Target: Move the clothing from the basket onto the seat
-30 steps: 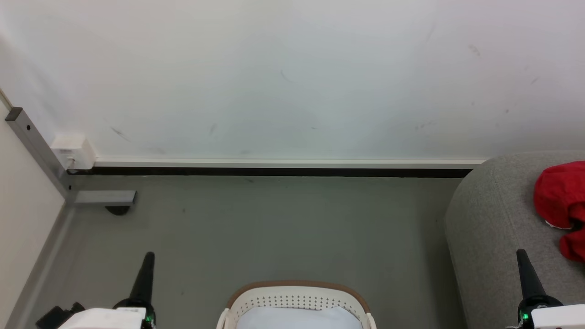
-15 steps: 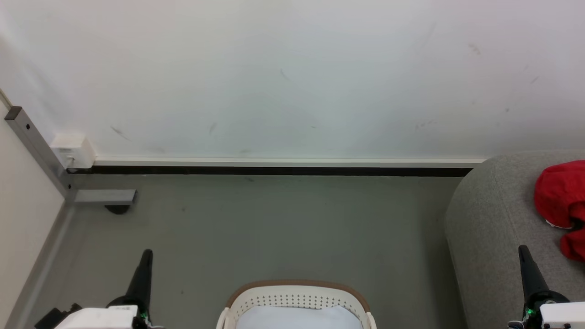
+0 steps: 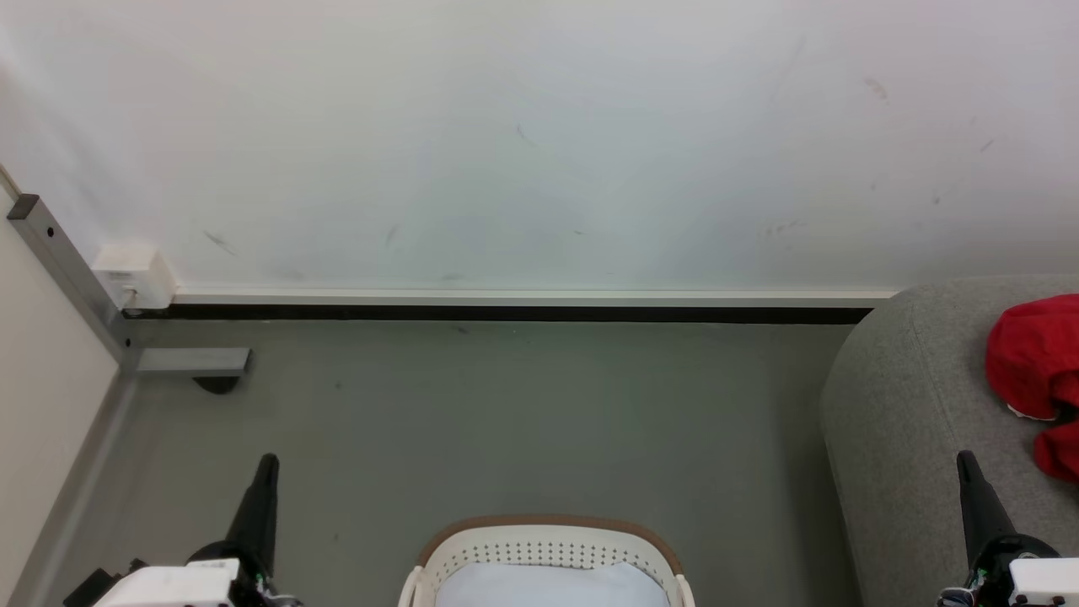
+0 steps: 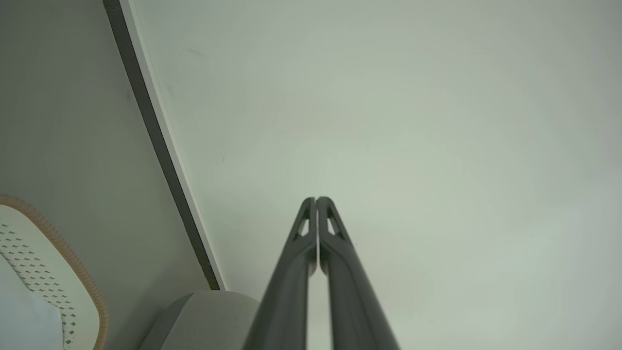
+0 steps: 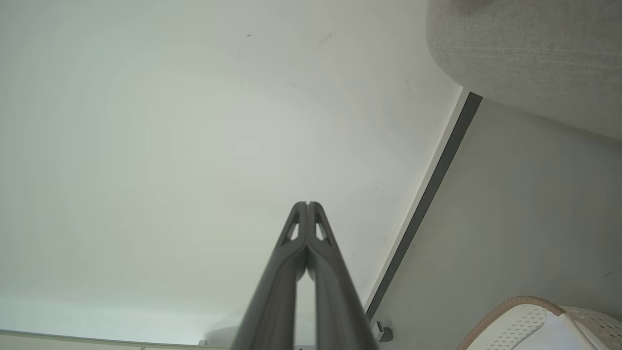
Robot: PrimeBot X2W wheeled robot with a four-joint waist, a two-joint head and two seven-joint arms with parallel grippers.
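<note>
Clothing [image 3: 1033, 362] — crumpled red — on rounded grey seat [image 3: 910, 421], perforated white basket [image 3: 548, 552]

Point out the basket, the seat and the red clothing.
basket [image 3: 548, 521], head view, brown far rim.
seat [image 3: 910, 405], head view, bare grey upholstery.
clothing [image 3: 1033, 354], head view, middle of red bundle.

Clothing [image 3: 1033, 362]: bright red, soft, crumpled in a heap, with a sliver of white trim at a lower fold. It lies on top of the seat and is cut off by the head view's right edge. Seat [image 3: 902, 405]: large, light grey fabric with a rounded corner, standing on the floor at right by the wall. Basket [image 3: 548, 529]: oval, white, with a perforated wall and a brown rim. It sits upright on the floor at bottom centre, apart from the seat, with a pale cloth [image 3: 548, 586] inside.
</note>
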